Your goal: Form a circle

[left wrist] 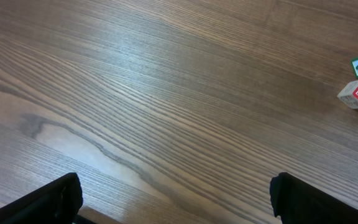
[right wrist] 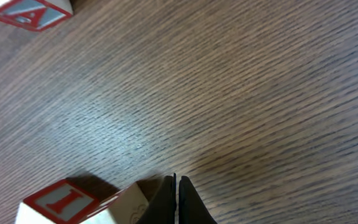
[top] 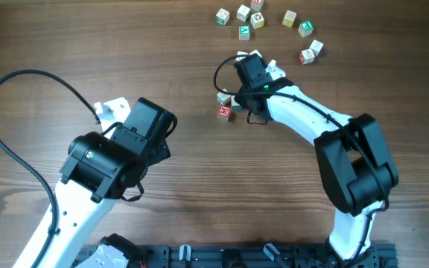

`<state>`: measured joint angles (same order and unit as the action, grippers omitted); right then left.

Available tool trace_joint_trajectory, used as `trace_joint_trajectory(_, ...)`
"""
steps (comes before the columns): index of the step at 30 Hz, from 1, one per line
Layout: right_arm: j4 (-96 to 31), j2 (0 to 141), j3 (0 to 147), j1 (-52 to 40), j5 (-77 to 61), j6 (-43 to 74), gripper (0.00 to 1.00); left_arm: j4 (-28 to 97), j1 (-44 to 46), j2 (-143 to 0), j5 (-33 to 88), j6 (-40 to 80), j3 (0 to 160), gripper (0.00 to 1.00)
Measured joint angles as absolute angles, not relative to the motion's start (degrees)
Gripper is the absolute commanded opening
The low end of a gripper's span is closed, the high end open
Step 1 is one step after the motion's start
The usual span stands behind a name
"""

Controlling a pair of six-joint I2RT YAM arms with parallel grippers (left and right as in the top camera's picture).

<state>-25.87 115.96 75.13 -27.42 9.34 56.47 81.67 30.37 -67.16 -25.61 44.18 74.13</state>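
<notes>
Letter cubes [top: 257,20] mostly sit in a loose scatter near the far edge of the worktop [top: 125,45], strung out in a ragged bunch rather than any closed ring. Several more sit apart from that lot, nearer the middle, among them a red cube [top: 225,112] and a green-lettered cube [top: 223,97] right next to it, touching or nearly so, can't tell from overhead. Your right pincer [right wrist: 176,198] is squeezed fully closed with nothing gripped, tips down low over the wood, and in its wrist view a red I cube [right wrist: 61,202] sits just beside the tips on the left, maybe touching, with a red A cube [right wrist: 27,11] farther off in the top-left corner. Your left pincer [left wrist: 174,200] is spread wide over bare wood grain, holding nothing and well apart from every cube; its camera only catches the red and green pair way off at the right edge.
</notes>
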Motion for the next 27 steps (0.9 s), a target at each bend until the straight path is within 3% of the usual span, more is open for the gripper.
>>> trace_joint_trajectory(27,-25.6,116.3,75.1,-27.4,5.1,56.2,0.05,81.7,30.4,-67.2,-25.6,44.2,74.1,1.00)
